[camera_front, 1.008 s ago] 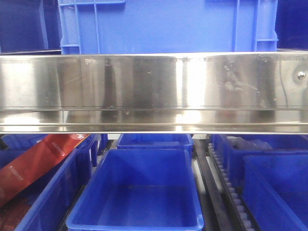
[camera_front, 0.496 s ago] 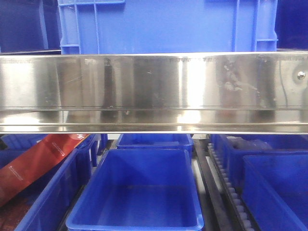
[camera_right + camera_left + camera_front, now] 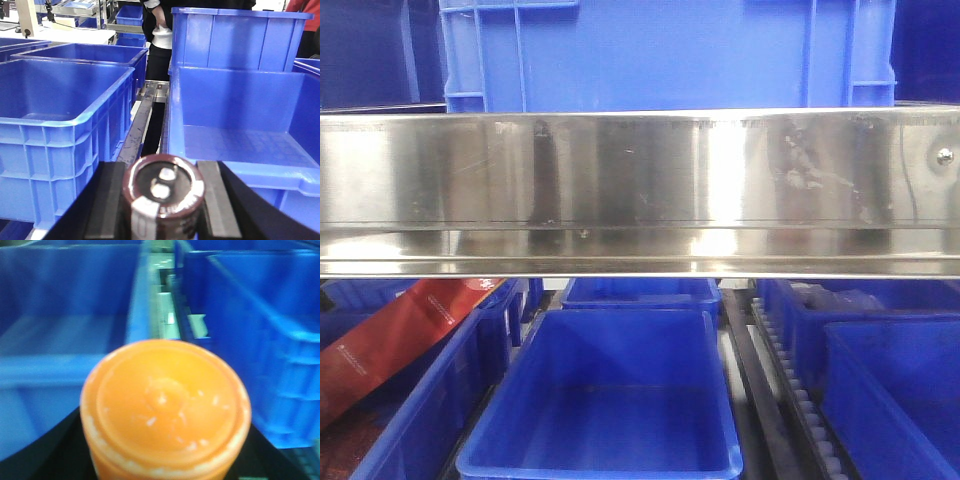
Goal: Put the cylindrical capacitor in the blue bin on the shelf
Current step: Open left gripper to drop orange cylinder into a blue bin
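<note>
Bottom centre of the right wrist view: the right gripper [image 3: 162, 205] is clamped on the cylindrical capacitor [image 3: 162, 186], with a dark finger [image 3: 107, 202] pressed to each flank. The part stands upright, its silvery top and two terminals towards the camera and a dark maroon sleeve round the rim. It is held in front of the bins, roughly in line with the gap between them.

Just beyond, lower right, an open blue bin [image 3: 235, 100] shows a low front lip and a bare floor, so there is plenty of room inside. On the left stands a taller blue bin [image 3: 50, 150], its rim about mid-frame. A narrow metal rail [image 3: 142, 117] runs away between the two. Further back, upper right, sits a tall blue crate [image 3: 240, 40], and behind it a person in dark clothes [image 3: 160, 25].

In the left wrist view, an orange round-topped cap [image 3: 165, 405] fills the bottom centre, right at the left gripper [image 3: 165, 460]. Only black edges show in the lower corners, so I cannot tell whether that gripper is closed or loose. Blurred blue walls [image 3: 260, 340] rise beyond.

In the front view, a centre bin [image 3: 610, 345] lies open at the bottom of the frame, with a red package [image 3: 390, 345] at lower left. The shelf [image 3: 640, 190] crosses mid-frame as a broad steel rail, and an upper crate [image 3: 670, 55] sits on top.
</note>
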`<action>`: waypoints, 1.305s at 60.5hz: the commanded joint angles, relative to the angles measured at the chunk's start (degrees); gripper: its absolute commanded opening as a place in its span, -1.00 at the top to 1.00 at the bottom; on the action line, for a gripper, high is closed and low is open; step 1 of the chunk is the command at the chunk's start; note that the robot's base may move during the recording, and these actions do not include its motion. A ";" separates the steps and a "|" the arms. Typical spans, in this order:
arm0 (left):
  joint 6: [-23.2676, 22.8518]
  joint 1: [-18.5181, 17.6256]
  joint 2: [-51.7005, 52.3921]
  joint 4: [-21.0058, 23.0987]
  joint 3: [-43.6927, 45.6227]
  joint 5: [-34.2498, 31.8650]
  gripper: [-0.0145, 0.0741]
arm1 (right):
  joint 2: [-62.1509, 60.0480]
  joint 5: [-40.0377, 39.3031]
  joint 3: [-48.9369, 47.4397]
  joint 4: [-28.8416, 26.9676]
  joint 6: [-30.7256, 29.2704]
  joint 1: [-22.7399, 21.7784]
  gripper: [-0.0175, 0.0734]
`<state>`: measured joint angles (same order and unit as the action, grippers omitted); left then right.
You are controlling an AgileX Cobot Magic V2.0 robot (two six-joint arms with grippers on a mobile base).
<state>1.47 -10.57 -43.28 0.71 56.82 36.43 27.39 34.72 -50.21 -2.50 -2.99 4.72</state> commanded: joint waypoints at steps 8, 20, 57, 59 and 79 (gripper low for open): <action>3.44 -11.56 -11.74 0.52 14.81 -0.12 0.92 | -0.21 -1.76 -0.52 0.13 0.10 -0.05 0.97; 3.53 -21.05 -28.76 0.24 34.21 3.16 0.92 | -0.21 -1.86 -0.52 0.13 0.10 -0.05 0.97; 3.53 -25.12 -62.74 0.02 55.46 2.92 0.67 | -0.21 -2.03 -0.52 0.13 0.10 -0.05 0.97; 3.53 -25.12 -63.19 0.02 55.46 2.82 0.52 | -0.21 -2.03 -0.52 0.13 0.10 -0.05 0.97; 3.53 -25.12 -63.12 0.13 55.46 1.87 -0.53 | -0.21 -2.16 -0.52 0.13 0.10 -0.05 0.97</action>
<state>4.88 -35.57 -107.47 0.60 111.67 39.49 27.39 34.49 -50.21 -2.50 -2.99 4.72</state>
